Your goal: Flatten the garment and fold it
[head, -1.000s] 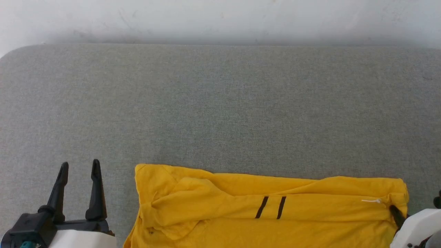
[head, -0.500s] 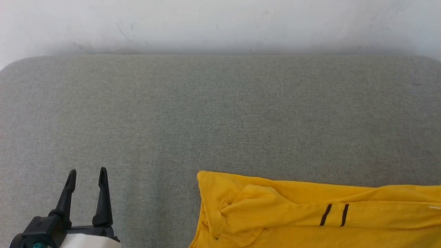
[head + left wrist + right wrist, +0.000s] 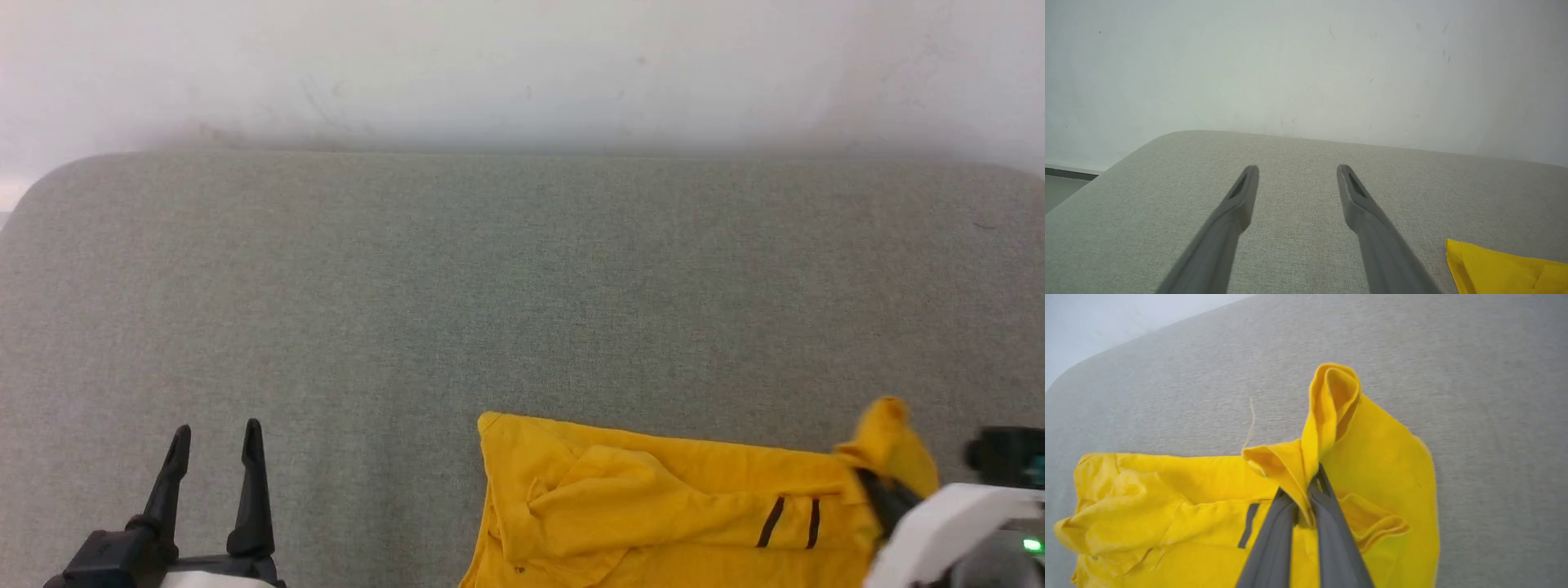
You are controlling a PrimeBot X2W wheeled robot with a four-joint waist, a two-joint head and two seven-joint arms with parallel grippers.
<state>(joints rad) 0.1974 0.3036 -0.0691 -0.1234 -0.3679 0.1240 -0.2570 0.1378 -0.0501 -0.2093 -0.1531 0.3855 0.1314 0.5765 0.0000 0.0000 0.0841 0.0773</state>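
Grey fabric-topped table (image 3: 522, 286) against a white wall (image 3: 522, 65). The yellow shirt (image 3: 653, 523) lies crumpled at the near edge, right of centre, and is cut off by the bottom of the head view. Two black stripes (image 3: 792, 523) show on a rumpled layer.

The right end effector (image 3: 1301, 482) is closed narrow on a bunched fold at the shirt's right end. That corner is lifted off the table and rolled over above the fingertips. A loose thread (image 3: 1249, 424) trails beside it. The left end effector (image 3: 216, 426) is wide and holds nothing. It hovers over bare table, well apart from the shirt's left edge.

Risks, as judged:
- The pinch is on a thin doubled edge, so a quick pull could slip the cloth out.
- Nothing pins the left side, so a pull would likely drag the whole shirt instead of spreading it.
- Several layers may be caught, which would carry the creases along.
- The shirt sits close to the near edge and could slide off if pulled that way.
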